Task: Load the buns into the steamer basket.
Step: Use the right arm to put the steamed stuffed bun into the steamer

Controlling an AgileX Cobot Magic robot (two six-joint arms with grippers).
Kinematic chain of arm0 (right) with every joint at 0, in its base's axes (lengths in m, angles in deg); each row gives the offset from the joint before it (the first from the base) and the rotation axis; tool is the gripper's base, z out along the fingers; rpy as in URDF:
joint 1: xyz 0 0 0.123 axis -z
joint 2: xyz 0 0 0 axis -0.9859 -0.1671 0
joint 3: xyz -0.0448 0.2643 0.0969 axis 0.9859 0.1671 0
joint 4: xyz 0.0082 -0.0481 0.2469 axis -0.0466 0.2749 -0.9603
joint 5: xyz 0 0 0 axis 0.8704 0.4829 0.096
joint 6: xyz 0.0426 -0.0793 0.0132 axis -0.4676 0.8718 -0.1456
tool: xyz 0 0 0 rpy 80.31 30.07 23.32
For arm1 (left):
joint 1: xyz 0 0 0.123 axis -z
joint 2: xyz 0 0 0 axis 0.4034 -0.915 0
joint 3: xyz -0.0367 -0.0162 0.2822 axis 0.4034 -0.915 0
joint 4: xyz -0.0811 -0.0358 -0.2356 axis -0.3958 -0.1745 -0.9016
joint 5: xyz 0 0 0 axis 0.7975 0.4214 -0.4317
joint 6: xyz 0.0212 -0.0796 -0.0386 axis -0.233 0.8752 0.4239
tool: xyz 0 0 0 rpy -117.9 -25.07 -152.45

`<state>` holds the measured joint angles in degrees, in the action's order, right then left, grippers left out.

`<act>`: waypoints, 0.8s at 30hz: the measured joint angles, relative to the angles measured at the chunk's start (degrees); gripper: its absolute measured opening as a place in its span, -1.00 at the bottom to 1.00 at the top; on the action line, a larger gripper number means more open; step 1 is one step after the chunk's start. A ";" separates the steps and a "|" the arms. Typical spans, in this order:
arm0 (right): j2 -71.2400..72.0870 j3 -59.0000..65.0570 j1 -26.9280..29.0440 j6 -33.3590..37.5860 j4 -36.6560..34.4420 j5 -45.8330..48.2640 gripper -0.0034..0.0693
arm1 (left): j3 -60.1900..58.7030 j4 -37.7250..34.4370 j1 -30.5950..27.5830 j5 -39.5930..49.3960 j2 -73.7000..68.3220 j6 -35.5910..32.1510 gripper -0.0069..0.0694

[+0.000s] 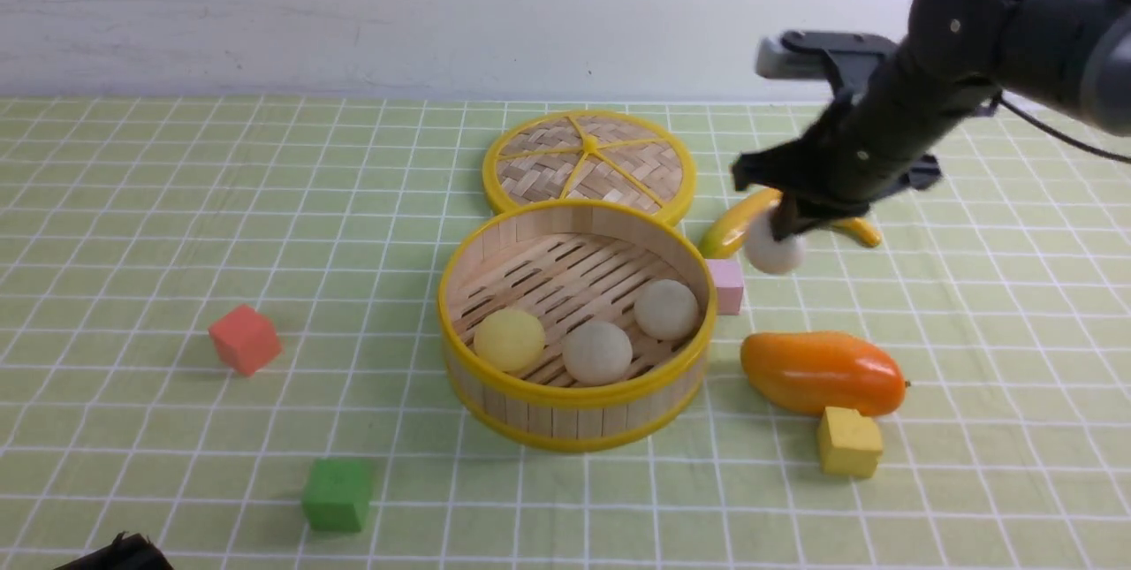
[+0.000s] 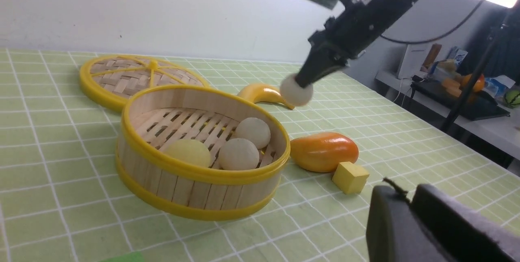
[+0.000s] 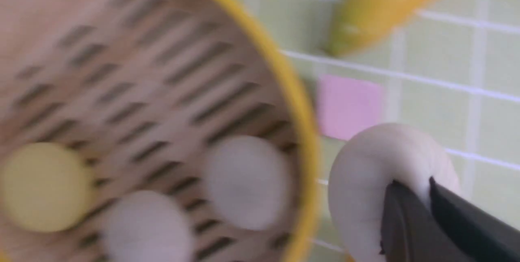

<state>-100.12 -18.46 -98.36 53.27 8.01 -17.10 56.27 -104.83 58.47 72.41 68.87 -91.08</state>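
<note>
A pale wall rises behind a desk (image 1: 159,269) covered in light green with a white grid. Nearest me, low on my left, a dark tip of my left tool (image 1: 119,552) shows; its fingertips look close together, with nothing visible between them, though I cannot tell whether they meet. Just past it sits a green cube (image 1: 338,494), with a yellow block (image 1: 850,442) over on my right, touching a glossy orange mango (image 1: 823,373).

In the middle stands the round bamboo steamer basket with yellow rims (image 1: 579,393). Three buns are in it: a smooth pale yellow one (image 1: 510,339), an off-white one (image 1: 597,353) beside it, and another off-white one (image 1: 666,309) near the right wall. The fourth, a round off-white bun (image 1: 774,245), is pinched in my right tool (image 3: 412,182), raised clear of the desk, outside the basket and beyond a pink cube (image 1: 725,285).

So I judge three-quarters done: I need only carry this last bun over the rim and let go. The slatted floor's far left part has room. Farthest off, the woven disc lid with yellow spokes (image 1: 610,172) lies behind the basket.
</note>
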 joint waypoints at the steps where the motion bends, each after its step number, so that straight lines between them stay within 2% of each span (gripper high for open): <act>1: 0.14 -0.76 -1.94 1.04 -1.36 -1.78 -0.87 | 0.00 0.02 0.00 0.00 0.00 0.00 -0.63; 2: -0.28 -1.52 -4.42 1.67 -2.33 -3.25 -0.87 | 0.00 0.07 0.00 0.00 0.00 0.00 -0.63; 7: -6.08 -4.15 -9.32 2.02 -3.00 -5.93 -0.86 | 0.00 0.07 0.00 0.00 0.00 0.00 -0.62; 15: -14.03 -6.92 -10.60 2.02 -3.00 -8.65 -0.70 | 0.00 0.07 0.00 0.00 0.00 0.00 -0.62; 16: -14.27 -6.99 -10.60 2.02 -3.00 -8.97 -0.64 | 0.00 0.07 0.00 0.00 0.00 0.00 -0.62; 18: -14.11 -7.10 -10.60 2.02 -3.00 -9.68 -0.38 | 0.00 0.07 0.00 0.06 0.00 0.00 -0.61; 19: -14.12 -7.06 -10.60 2.02 -3.00 -9.81 -0.36 | 0.00 0.07 0.00 0.06 0.00 0.00 -0.61; 22: -11.27 -7.06 -10.60 2.02 -2.84 -8.50 0.13 | 0.00 0.07 0.00 0.84 0.00 0.00 -0.60; 24: -8.36 -7.06 -10.60 2.02 -2.34 -5.32 0.29 | 0.00 0.07 0.00 0.90 0.00 0.00 -0.59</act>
<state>-108.49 -25.52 -108.96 55.30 5.67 -22.42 56.27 -104.76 58.47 73.31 68.87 -91.08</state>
